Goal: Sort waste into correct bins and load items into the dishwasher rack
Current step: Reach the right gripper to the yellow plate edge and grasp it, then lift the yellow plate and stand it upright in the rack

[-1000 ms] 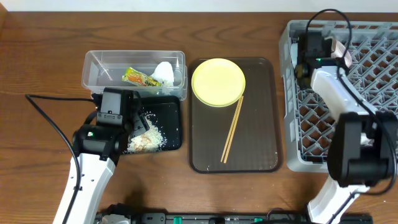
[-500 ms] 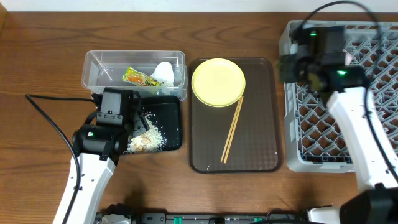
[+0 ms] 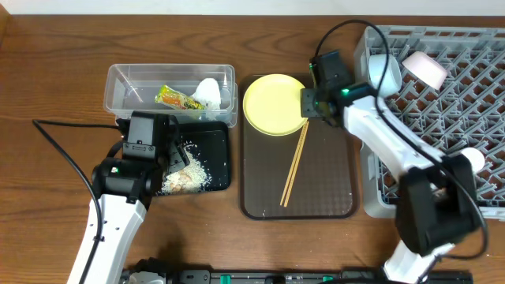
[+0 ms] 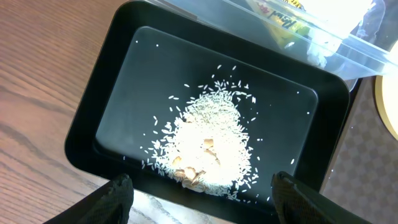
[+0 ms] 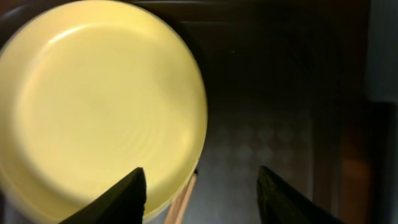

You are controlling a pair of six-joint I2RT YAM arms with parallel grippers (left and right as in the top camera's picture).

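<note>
the right gripper (image 5: 202, 186), spread and empty, hangs over the rim of the yellow plate (image 3: 276, 104) on the brown serving tray (image 3: 331, 181), just where the chopsticks (image 3: 296, 162) touch it, so pinching there could snag them or skid the plate; the left gripper (image 4: 202, 193) hangs spread above the rice (image 4: 208, 146).

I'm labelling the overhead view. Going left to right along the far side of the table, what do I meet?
In order: food wrapper → paper wad → yellow plate → dishwasher rack.
</note>
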